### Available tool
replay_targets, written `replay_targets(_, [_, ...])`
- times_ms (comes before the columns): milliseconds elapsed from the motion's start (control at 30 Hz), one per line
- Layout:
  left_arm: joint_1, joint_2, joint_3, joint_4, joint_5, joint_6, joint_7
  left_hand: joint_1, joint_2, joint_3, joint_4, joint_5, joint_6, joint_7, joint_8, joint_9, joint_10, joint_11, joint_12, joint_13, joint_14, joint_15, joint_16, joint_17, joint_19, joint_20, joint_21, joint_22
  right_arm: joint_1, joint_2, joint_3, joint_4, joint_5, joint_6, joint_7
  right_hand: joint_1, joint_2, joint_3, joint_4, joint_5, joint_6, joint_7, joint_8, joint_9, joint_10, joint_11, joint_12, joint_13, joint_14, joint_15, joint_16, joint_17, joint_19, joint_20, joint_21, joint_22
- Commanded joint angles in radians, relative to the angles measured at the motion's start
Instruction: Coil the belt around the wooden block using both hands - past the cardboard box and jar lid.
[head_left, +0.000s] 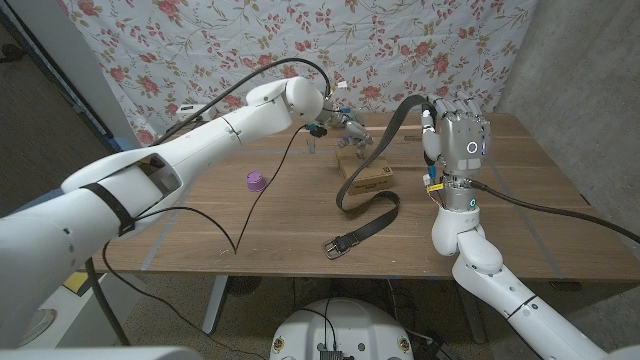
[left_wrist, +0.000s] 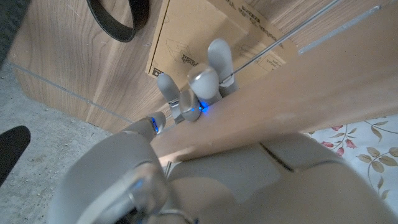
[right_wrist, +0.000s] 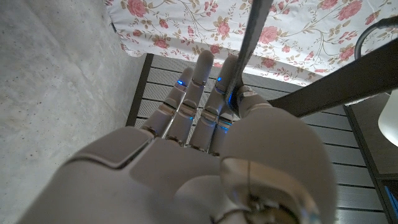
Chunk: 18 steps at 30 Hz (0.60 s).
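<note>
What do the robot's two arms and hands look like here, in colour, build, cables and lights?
Both arms are glossy white, with rounded shells. The left arm has a black band near its base and a thin black cable hanging to the table. The right arm has a black cable trailing off and a yellow tag at the wrist. The left hand and right hand are silver-grey with small blue lights.

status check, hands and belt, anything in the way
Right hand holds belt raised, buckle end on the table. Left hand at wooden block behind cardboard box. Purple jar lid sits apart to the left.
</note>
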Motion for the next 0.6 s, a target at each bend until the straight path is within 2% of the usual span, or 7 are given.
replay_targets(33, [-0.001,-0.055,0.020,0.050,-0.023,-0.020,0.011,-0.001,-0.019,0.009,-0.002,0.011,-0.002,0.016,0.011,0.003,-0.002,0.004,0.001,0.002,0.007,0.002,0.013,0.001,-0.010,-0.003,0.013,0.006,0.139,0.038,0.037,0.081,-0.072,0.143,-0.001,0.013,0.006,0.001,0.003,0.008,0.073,-0.066,0.070,0.009,-0.024,-0.021,0.012,0.006,0.003,-0.139,-0.006,0.008,-0.006,-0.063,0.008,0.005])
replay_targets(233, [0.011,-0.039,0.027,-0.011,-0.010,0.028,0.014,0.001,-0.030,0.010,-0.005,0.023,0.001,0.015,0.013,-0.004,-0.008,0.009,0.001,0.002,0.004,0.002,0.017,-0.001,-0.014,-0.001,0.014,-0.001,0.194,0.056,0.052,0.129,-0.069,0.193,-0.001,0.011,0.004,0.000,0.008,0.009,0.074,-0.069,0.070,0.014,-0.024,-0.019,0.014,0.005,0.003,-0.138,-0.013,0.015,-0.009,-0.065,0.012,0.005])
replay_targets(467, [0.039,0.004,0.042,-0.135,0.041,0.115,0.022,0.004,-0.035,0.014,-0.006,0.033,-0.002,0.014,0.015,-0.004,-0.007,0.008,0.003,0.002,0.006,0.002,0.019,-0.005,-0.018,0.000,0.019,-0.003,0.246,0.025,0.041,0.148,0.002,0.206,-0.001,0.010,0.000,-0.002,0.011,0.012,0.073,-0.073,0.069,0.019,-0.027,-0.025,0.015,0.003,0.003,-0.138,-0.021,0.023,-0.013,-0.068,0.017,0.005])
replay_targets(600, [0.062,0.023,0.041,-0.189,0.058,0.147,0.036,0.004,-0.044,0.014,-0.006,0.041,0.002,0.010,0.018,-0.007,-0.008,0.006,0.003,0.002,0.006,0.004,0.022,-0.007,-0.019,-0.001,0.023,-0.005,0.285,-0.022,0.004,0.158,0.070,0.191,0.000,0.010,-0.002,-0.003,0.013,0.014,0.074,-0.075,0.068,0.022,-0.028,-0.028,0.015,0.002,0.001,-0.139,-0.028,0.027,-0.015,-0.070,0.020,0.005])
